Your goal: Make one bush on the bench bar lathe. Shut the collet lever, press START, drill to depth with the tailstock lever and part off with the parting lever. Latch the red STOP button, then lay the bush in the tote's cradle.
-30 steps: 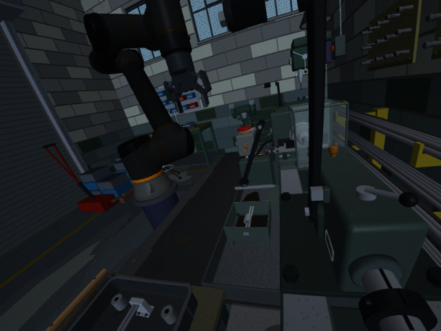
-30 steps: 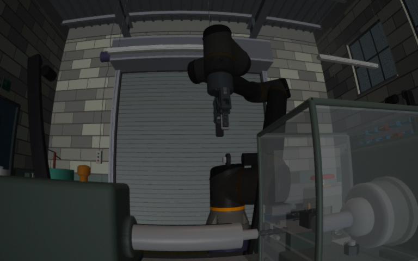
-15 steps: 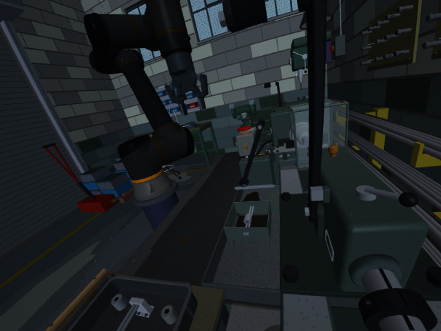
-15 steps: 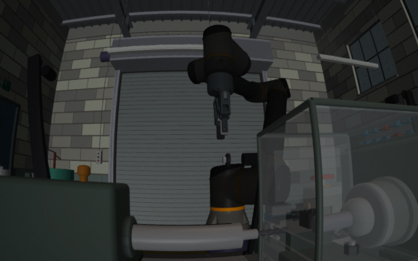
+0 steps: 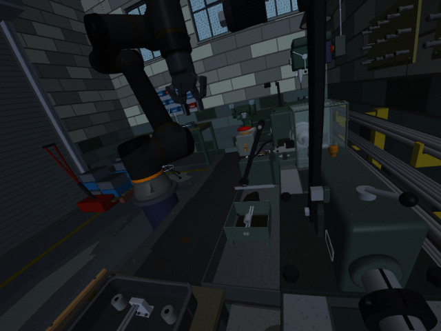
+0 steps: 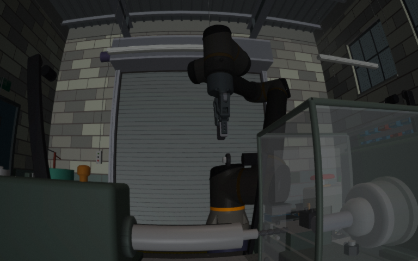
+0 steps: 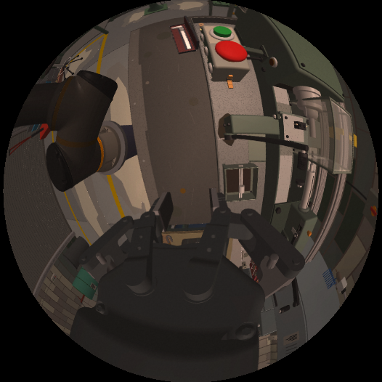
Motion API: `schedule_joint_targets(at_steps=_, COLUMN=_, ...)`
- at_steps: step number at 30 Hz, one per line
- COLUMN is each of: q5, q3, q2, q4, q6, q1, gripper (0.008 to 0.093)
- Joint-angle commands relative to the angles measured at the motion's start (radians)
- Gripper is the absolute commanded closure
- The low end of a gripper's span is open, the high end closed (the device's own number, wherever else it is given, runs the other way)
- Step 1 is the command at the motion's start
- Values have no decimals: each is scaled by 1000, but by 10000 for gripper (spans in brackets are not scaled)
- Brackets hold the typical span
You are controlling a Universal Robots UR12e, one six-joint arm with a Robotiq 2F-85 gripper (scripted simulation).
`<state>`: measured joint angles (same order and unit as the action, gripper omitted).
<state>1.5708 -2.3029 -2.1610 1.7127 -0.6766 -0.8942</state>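
Note:
The green bench lathe (image 5: 359,213) runs along the right of the bench, its chuck (image 6: 376,209) behind a clear guard (image 5: 320,132) and its tailstock lever (image 5: 386,195) on the near housing. A control box carries the red STOP button (image 7: 231,51) and the green START button (image 7: 222,31). The long black lever (image 5: 252,153) leans by the box. The green catch box with its pale rails sits in front of the lathe. High above the bench's left side, well away from the lathe, my gripper (image 5: 190,101) hangs part-way open and empty, fingers pointing down.
My arm's base (image 5: 153,185) stands left of the bench. A dark tray (image 5: 131,306) with pale parts lies at the near-left corner. Bar stock on yellow racks (image 5: 395,142) lines the right wall. A roller door is behind the arm.

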Motion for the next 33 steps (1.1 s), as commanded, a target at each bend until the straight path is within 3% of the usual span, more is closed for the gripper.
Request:
schedule_joint_targets(at_steps=1, q5=0, q3=1, q2=0, q4=0, q6=0, q1=0, gripper=534)
schedule_joint_targets(at_steps=19, q5=0, q3=1, q2=0, q4=0, q6=0, q1=0, gripper=874)
schedule_joint_targets(at_steps=29, q5=0, q3=2, q2=0, q4=-1, q6=0, q1=0, gripper=874)
schedule_joint_targets(at_steps=33, q5=0, q3=47, q2=-7, q4=-51, q6=0, q1=0, gripper=874)
